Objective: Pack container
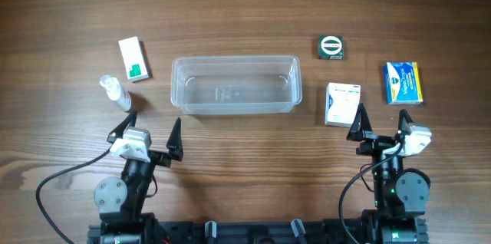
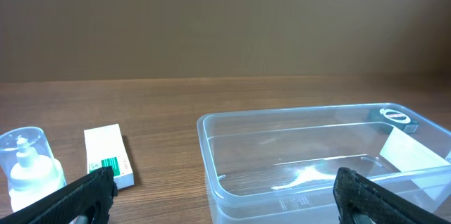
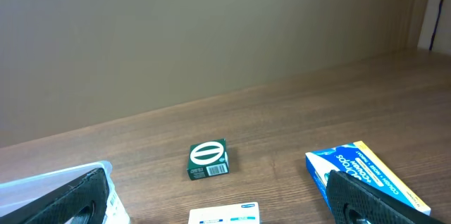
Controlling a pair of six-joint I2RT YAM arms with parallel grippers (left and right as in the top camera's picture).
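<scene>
The clear rectangular container (image 1: 235,84) stands empty at the table's middle; it also shows in the left wrist view (image 2: 324,160). A white and green box (image 1: 133,59) and a small white bottle with a clear cap (image 1: 116,92) lie to its left. A white box (image 1: 342,103), a dark green box (image 1: 331,47) and a blue and yellow box (image 1: 403,83) lie to its right. My left gripper (image 1: 146,130) is open and empty, just in front of the container's left end. My right gripper (image 1: 380,122) is open and empty, in front of the white box.
The wooden table (image 1: 245,6) extends behind the objects. Cables run from both arm bases at the front edge. In the right wrist view the dark green box (image 3: 208,159) lies ahead, the blue and yellow box (image 3: 363,175) to the right.
</scene>
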